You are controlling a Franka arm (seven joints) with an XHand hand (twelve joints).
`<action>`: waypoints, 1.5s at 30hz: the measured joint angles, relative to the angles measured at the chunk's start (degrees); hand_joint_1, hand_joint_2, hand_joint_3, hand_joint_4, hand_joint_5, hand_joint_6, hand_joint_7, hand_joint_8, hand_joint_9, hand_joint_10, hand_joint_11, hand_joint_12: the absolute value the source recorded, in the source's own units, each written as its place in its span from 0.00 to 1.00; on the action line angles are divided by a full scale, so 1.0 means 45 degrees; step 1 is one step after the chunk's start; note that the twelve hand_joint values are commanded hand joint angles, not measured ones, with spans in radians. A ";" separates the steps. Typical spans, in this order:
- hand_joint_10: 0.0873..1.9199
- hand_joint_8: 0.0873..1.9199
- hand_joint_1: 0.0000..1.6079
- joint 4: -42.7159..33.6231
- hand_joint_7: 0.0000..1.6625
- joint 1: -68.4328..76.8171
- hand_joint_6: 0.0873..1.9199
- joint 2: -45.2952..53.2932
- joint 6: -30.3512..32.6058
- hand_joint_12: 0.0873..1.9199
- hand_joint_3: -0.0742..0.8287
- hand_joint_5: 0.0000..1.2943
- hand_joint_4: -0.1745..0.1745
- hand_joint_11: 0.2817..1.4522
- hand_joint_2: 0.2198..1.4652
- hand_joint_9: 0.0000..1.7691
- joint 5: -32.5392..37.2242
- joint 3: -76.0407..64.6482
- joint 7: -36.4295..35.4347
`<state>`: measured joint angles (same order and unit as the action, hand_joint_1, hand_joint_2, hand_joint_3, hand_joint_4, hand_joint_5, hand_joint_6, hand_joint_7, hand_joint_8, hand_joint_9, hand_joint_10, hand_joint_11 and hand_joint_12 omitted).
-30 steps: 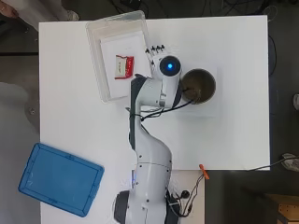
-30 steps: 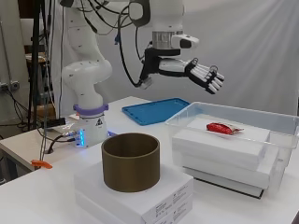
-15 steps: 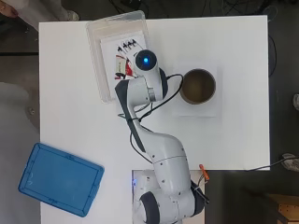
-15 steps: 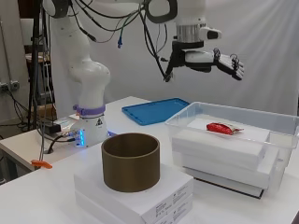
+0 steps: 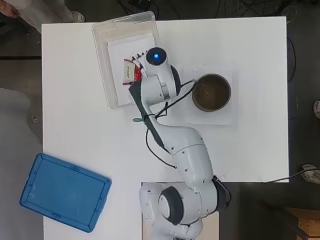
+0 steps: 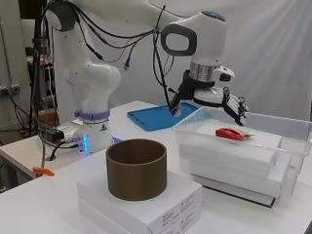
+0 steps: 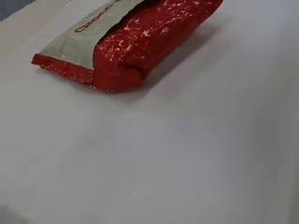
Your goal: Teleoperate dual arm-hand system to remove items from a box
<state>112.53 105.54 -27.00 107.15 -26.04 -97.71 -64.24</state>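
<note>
Far left in the side view, the arm's base is seen standing at the table (image 6: 29, 204) edge, well away from the action. Moving right, a brown round tub (image 6: 136, 168) is found resting on a flat white box (image 6: 146, 202), apart from everything that matters here. Behind it, a blue tray (image 6: 156, 117) is seen lying on the table. Then the hand (image 6: 229, 103) is reached: it is held just above the near-left part of the clear box (image 6: 292, 161), fingers straight and spread, angled downward, nothing held between them. Below those fingertips, a red packet (image 6: 235, 133) is seen lying flat on the white slab (image 6: 229, 151) inside the clear box, not touched by the hand. In the overhead view the packet (image 5: 131, 70) is partly covered by the arm. From the wrist view the packet (image 7: 135, 37) is shown close ahead, its long axis running slantwise across the hand's line of approach. Judged from this, a short drop forward and down is called for before the fingers can be closed around the packet.
</note>
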 joint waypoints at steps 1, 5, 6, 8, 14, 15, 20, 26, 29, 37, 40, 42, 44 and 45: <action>0.00 0.00 0.11 0.0015 0.29 0.0256 0.00 -0.0109 -0.0023 0.00 0.08 0.27 0.50 0.27 0.60 0.33 -0.0181 -0.0112 0.0110; 0.00 0.00 0.11 0.0128 0.29 0.1082 0.00 -0.0534 0.0079 0.00 0.07 0.27 0.51 0.26 0.59 0.33 -0.0853 -0.0436 0.0426; 0.00 0.00 0.11 0.0142 0.29 0.1304 0.00 -0.0662 0.0091 0.00 0.07 0.28 0.51 0.26 0.59 0.33 -0.1049 -0.0537 0.0424; 0.00 0.00 0.11 0.0147 0.30 0.1714 0.00 -0.0919 0.0095 0.00 0.08 0.28 0.50 0.27 0.59 0.34 -0.1297 -0.0789 0.0418; 0.00 0.00 0.13 -0.0243 0.41 0.2841 0.00 -0.1528 -0.0590 0.00 0.09 0.31 0.49 0.37 0.62 0.44 -0.1836 -0.1559 0.0760; 0.00 0.00 0.15 -0.0262 0.43 0.2927 0.00 -0.1585 -0.0652 0.00 0.09 0.35 0.54 0.38 0.63 0.45 -0.1911 -0.1650 0.0851; 0.59 0.61 0.81 -0.0384 0.44 0.3073 0.50 -0.1305 -0.1030 0.41 0.09 0.72 0.03 0.33 0.75 0.51 -0.1841 -0.1029 0.2500; 0.67 0.58 0.84 -0.0520 0.45 -0.1781 0.51 0.3381 -0.0994 0.60 0.08 0.74 0.00 0.26 0.75 0.51 0.1228 0.4205 0.1055; 0.68 0.58 0.84 -0.0519 0.45 -0.4681 0.51 0.5229 -0.0962 0.60 0.08 0.74 0.00 0.25 0.75 0.50 0.1090 0.5814 0.1173; 0.04 0.00 0.64 -0.0649 0.54 -0.5111 0.55 0.2773 -0.1070 0.25 0.08 0.70 0.91 0.32 0.74 0.57 0.1729 0.2914 0.1070; 0.00 0.00 0.62 -0.0670 0.52 -0.4400 0.56 0.2087 -0.1248 0.14 0.08 0.69 0.97 0.36 0.75 0.56 0.2165 0.2861 0.1133; 0.00 0.00 0.62 -0.0632 0.50 -0.4808 0.57 0.1734 -0.1420 0.05 0.08 0.68 0.96 0.39 0.76 0.54 0.2237 0.3628 0.1025; 0.00 0.00 0.62 -0.0603 0.48 -0.5921 0.57 0.1108 -0.1602 0.00 0.08 0.69 0.99 0.39 0.75 0.51 0.2331 0.4615 0.0877; 0.00 0.00 0.62 -0.0578 0.47 -0.6670 0.56 0.0741 -0.1686 0.00 0.08 0.69 1.00 0.38 0.75 0.50 0.2407 0.5072 0.0823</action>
<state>109.93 75.52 -23.67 99.56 -15.21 -74.88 -60.54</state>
